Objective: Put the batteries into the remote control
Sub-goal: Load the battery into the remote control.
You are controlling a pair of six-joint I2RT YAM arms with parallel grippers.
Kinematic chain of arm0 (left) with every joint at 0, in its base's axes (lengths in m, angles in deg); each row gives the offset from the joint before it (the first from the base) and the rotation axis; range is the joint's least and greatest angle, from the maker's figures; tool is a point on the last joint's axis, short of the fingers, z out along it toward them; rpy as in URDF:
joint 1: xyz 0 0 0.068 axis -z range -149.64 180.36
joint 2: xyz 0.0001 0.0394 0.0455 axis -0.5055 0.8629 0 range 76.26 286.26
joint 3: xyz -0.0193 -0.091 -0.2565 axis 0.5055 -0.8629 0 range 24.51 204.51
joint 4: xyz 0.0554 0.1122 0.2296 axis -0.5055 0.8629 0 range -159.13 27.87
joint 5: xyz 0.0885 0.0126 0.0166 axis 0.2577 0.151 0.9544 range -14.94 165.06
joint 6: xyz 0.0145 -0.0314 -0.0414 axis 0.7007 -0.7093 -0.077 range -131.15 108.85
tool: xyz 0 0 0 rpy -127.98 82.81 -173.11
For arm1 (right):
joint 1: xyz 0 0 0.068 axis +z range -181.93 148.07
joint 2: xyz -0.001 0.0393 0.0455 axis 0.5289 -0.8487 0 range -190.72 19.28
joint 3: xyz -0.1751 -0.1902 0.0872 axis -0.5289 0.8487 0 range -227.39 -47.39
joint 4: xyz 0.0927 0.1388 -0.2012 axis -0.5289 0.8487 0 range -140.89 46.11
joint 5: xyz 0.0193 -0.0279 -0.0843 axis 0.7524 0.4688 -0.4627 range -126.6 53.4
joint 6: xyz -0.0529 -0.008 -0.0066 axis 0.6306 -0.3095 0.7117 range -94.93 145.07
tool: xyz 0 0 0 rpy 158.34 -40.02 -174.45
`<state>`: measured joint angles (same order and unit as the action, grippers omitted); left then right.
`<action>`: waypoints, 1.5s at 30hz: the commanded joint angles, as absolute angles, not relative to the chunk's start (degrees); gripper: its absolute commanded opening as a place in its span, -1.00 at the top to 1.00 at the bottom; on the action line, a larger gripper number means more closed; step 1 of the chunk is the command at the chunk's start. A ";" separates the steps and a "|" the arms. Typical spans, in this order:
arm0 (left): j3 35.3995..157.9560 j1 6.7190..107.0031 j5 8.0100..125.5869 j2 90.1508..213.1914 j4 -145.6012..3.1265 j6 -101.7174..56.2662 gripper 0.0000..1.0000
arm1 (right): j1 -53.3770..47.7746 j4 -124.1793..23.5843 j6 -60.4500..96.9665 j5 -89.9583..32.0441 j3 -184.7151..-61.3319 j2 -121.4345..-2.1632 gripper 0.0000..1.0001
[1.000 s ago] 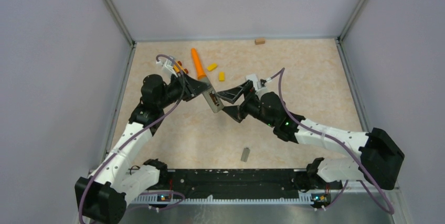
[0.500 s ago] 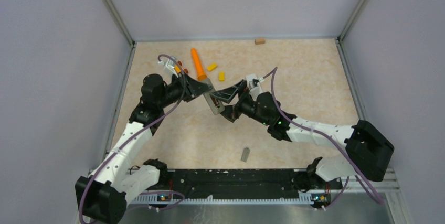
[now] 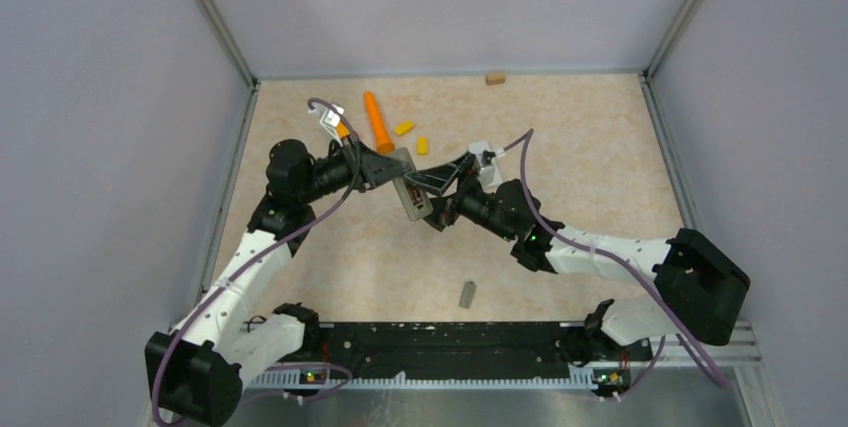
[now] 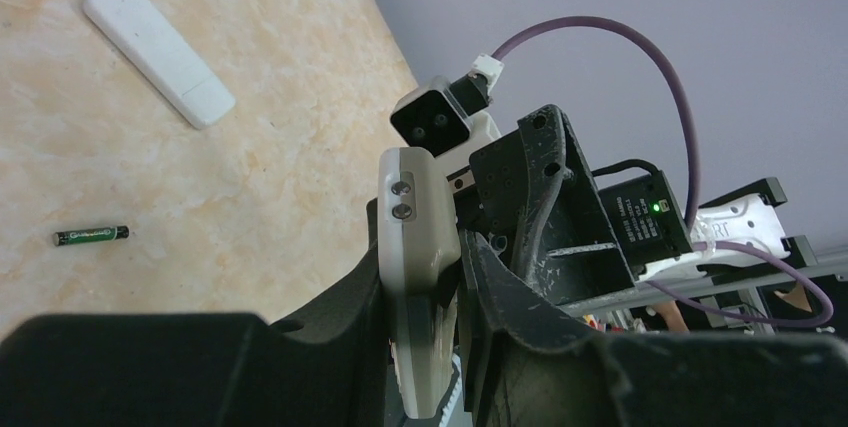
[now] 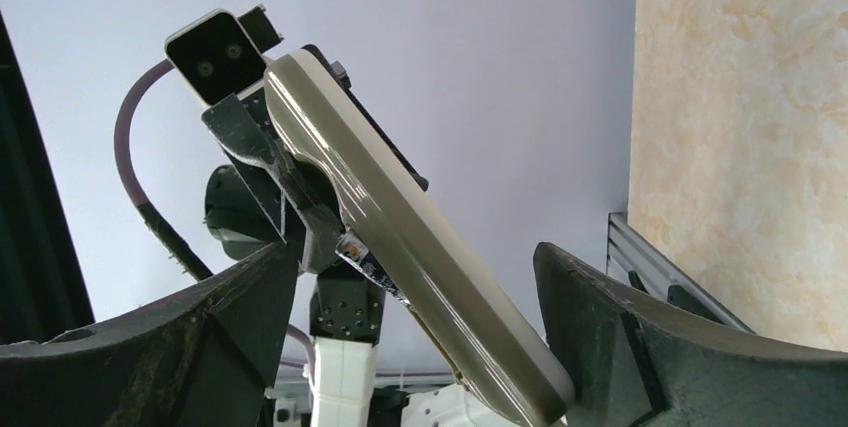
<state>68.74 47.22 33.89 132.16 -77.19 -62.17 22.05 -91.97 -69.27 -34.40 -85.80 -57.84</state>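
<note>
The remote control (image 3: 412, 193) is a pale grey bar held up off the table, with my left gripper (image 3: 393, 169) shut on it. In the left wrist view the remote control (image 4: 415, 237) stands clamped between the black fingers of the left gripper (image 4: 425, 272). My right gripper (image 3: 432, 185) is open, one finger on each side of the remote's free end. In the right wrist view the remote (image 5: 400, 232) runs diagonally through the wide gap of the right gripper (image 5: 418, 257), apart from both fingers. One slim dark battery (image 4: 91, 236) lies on the table.
A pale flat oblong piece (image 4: 158, 55) lies on the table, seen as a grey piece (image 3: 467, 294) near the front. An orange cone (image 3: 377, 122), two yellow blocks (image 3: 404, 128) (image 3: 422, 145) and a brown block (image 3: 494, 78) lie toward the back. Walls close in three sides.
My right gripper has moved left and now straddles the remote's end. The left arm has shifted the remote slightly to the right.
</note>
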 commanded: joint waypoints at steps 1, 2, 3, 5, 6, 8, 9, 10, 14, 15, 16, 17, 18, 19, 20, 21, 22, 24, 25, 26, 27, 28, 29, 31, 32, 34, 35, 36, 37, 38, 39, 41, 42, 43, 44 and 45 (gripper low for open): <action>67.52 47.41 30.06 132.29 -81.16 -61.62 1.00 | 21.85 -101.01 -71.47 -34.95 -84.91 -57.27 -0.70; 67.44 47.37 30.02 132.21 -81.41 -61.60 1.00 | 21.84 -101.80 -71.78 -34.82 -84.76 -57.31 -0.63; 67.34 47.45 29.86 132.13 -81.73 -61.60 1.00 | 21.81 -102.12 -71.92 -34.75 -84.79 -57.35 -0.57; 67.25 47.41 29.58 132.11 -82.03 -61.44 1.00 | 21.76 -102.68 -72.08 -34.73 -84.53 -57.40 -0.51; 67.15 47.45 29.42 132.16 -82.09 -61.38 1.00 | 21.74 -102.78 -72.13 -34.65 -84.46 -57.36 -0.49; 67.02 47.39 29.08 132.21 -82.42 -61.33 1.00 | 21.75 -103.23 -72.38 -34.60 -84.17 -57.40 -0.47; 66.91 47.41 28.93 132.18 -82.53 -61.41 1.00 | 21.70 -103.72 -72.53 -34.63 -83.96 -57.46 -0.47; 66.87 47.41 28.85 132.19 -82.68 -61.67 1.00 | 21.73 -104.34 -72.66 -34.58 -83.75 -57.46 -0.46; 66.90 47.40 28.64 132.03 -83.93 -63.08 1.00 | 21.57 -105.80 -73.28 -33.86 -83.39 -58.16 -0.37; 67.04 47.41 28.39 132.07 -84.07 -63.40 1.00 | 21.52 -106.35 -73.45 -33.67 -83.32 -58.32 -0.32; 67.22 47.41 28.18 132.00 -84.30 -63.70 1.00 | 21.58 -106.83 -73.53 -33.54 -83.16 -58.45 -0.26; 67.30 47.37 28.09 131.82 -84.46 -64.00 1.00 | 21.52 -107.14 -73.68 -33.40 -82.96 -58.49 -0.20; 67.36 47.45 28.09 131.69 -84.49 -64.13 1.00 | 21.43 -107.29 -73.70 -33.35 -82.84 -58.54 -0.16; 67.47 47.42 28.11 131.46 -84.40 -64.08 1.00 | 21.47 -107.41 -73.70 -33.28 -82.74 -58.46 -0.13; 67.53 47.41 28.26 131.32 -84.16 -64.07 1.00 | 21.46 -107.61 -73.75 -33.20 -82.58 -58.54 -0.12; 67.64 47.41 28.36 131.20 -84.01 -64.13 1.00 | 21.43 -107.78 -73.70 -33.17 -82.43 -58.51 -0.10; 67.77 47.41 28.43 131.20 -83.89 -64.29 1.00 | 21.50 -107.88 -73.71 -33.17 -82.42 -58.44 -0.09; 68.17 47.41 28.39 131.32 -83.62 -64.68 1.00 | 21.43 -107.89 -73.34 -33.00 -82.36 -58.44 -0.08; 68.44 47.41 28.40 131.43 -83.35 -64.82 1.00 | 21.35 -107.93 -73.14 -32.93 -82.21 -58.37 -0.08; 68.56 47.41 28.47 131.56 -83.07 -64.89 1.00 | 21.36 -107.98 -72.71 -32.86 -82.13 -58.30 -0.08; 68.73 47.41 28.48 131.62 -82.86 -64.97 1.00 | 21.37 -107.87 -72.21 -32.82 -82.12 -58.14 -0.10; 68.87 47.41 28.57 131.70 -82.74 -65.02 1.00 | 21.26 -107.62 -71.68 -32.82 -82.03 -57.91 -0.12; 69.08 47.41 28.59 131.67 -82.53 -65.02 1.00 | 21.24 -107.26 -71.08 -32.82 -82.00 -57.61 -0.13; 69.15 47.40 28.38 131.81 -82.40 -65.26 1.00 | 20.95 -106.56 -70.36 -32.88 -81.63 -56.96 -0.12; 69.24 47.41 28.31 131.88 -82.39 -65.39 1.00 | 20.92 -106.70 -70.30 -33.10 -81.31 -56.76 -0.09; 69.42 47.41 28.14 131.91 -82.40 -65.54 1.00 | 20.81 -107.25 -70.21 -33.26 -80.82 -56.66 0.01; 69.49 47.41 28.16 131.88 -82.41 -65.55 1.00 | 20.88 -107.43 -70.13 -33.19 -80.72 -56.63 0.05; 69.46 47.41 28.13 131.89 -82.41 -65.59 1.00 | 20.87 -107.61 -70.11 -33.01 -80.66 -56.73 0.09; 69.50 47.41 28.13 131.90 -82.41 -65.70 1.00 | 20.81 -107.78 -70.06 -32.88 -80.62 -56.88 0.13; 69.63 47.41 28.13 131.90 -82.47 -65.85 1.00 | 20.86 -108.02 -69.97 -32.72 -80.61 -56.97 0.17; 69.61 47.41 28.08 131.98 -82.48 -65.96 1.00 | 20.87 -108.29 -69.94 -32.49 -80.49 -57.08 0.20; 69.70 47.41 28.12 131.98 -82.58 -66.07 1.00 | 20.84 -108.90 -69.94 -32.30 -80.26 -57.22 0.25; 69.69 47.37 28.14 132.01 -82.62 -66.08 1.00 | 20.87 -109.10 -69.82 -32.16 -80.16 -57.22 0.26; 69.72 47.38 28.13 131.99 -82.66 -65.96 1.00 | 20.84 -109.16 -69.66 -32.20 -80.05 -57.19 0.28; 69.77 47.41 28.14 132.07 -82.60 -65.86 1.00 | 20.79 -109.23 -69.48 -32.20 -80.03 -57.12 0.29; 69.63 47.41 28.09 132.12 -82.56 -65.69 1.00 | 20.81 -109.29 -69.23 -32.12 -80.08 -57.03 0.24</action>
<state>67.80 46.90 31.49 132.16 -81.10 -68.29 21.81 -104.96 -69.45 -31.12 -79.79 -58.63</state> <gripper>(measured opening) 0.300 0.433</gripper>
